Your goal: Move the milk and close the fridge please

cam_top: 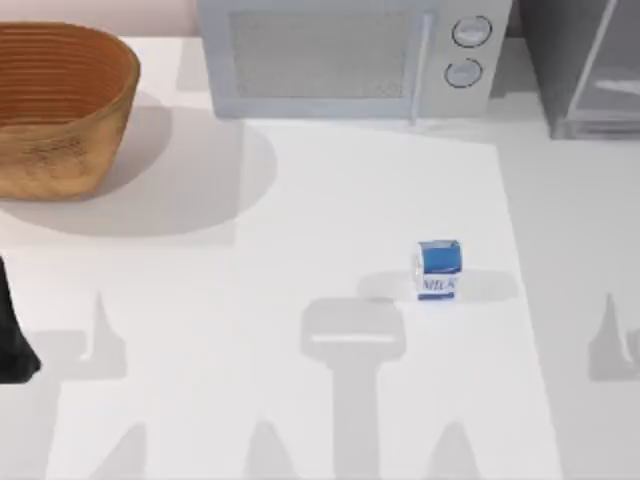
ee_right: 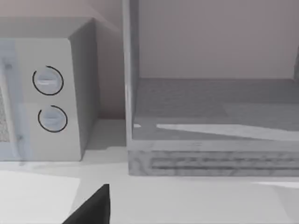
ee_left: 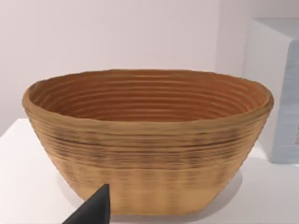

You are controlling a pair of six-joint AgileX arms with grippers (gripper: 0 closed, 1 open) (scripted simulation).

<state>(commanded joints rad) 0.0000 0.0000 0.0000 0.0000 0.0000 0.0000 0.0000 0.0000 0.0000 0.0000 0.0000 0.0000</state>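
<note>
Jaws well apart from milk [cam_top: 438,269]

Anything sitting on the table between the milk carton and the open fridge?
Nothing visible does. The milk carton stands alone on the white table; the stretch toward the fridge at the back right is bare. The microwave stands left of that line.

The basket [cam_top: 55,105] is cut by the top view's left edge. The fridge [cam_top: 590,70] is cut at the upper right corner. The milk [cam_top: 438,270] lettering is small but readable.
</note>
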